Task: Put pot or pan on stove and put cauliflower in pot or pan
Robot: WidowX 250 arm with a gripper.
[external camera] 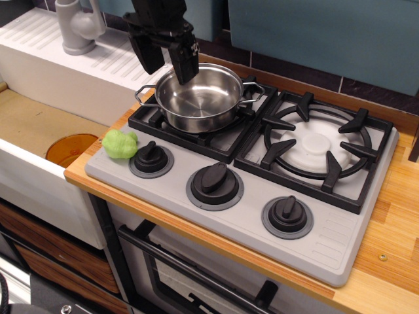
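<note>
Nearest the camera, well below and in front of the gripper, runs the front edge of the grey two-burner gas stove (340,252) with its three black knobs on grey rings (215,178), set into a pale wooden countertop (393,229). Just beside the left-most knob, down and slightly left of the gripper, lies the small lumpy light-green cauliflower (120,144), resting on the stove's front-left corner and well apart from the pan. Further left and lower, a round orange disc (71,148) sits in the tan sink basin (39,121).

Directly beneath the gripper, the shallow shiny stainless-steel pan with wire loop handles (200,98) stands on the black grate of the left burner, empty inside. To the gripper's right, the second burner's grate and white cap (317,142) are bare.

The black gripper (165,59) hangs above the pan's back-left rim, its two fingers (185,63) spread wide apart and holding nothing, one on each side of the rim line. Behind it to the left stands a grey faucet (77,26).
</note>
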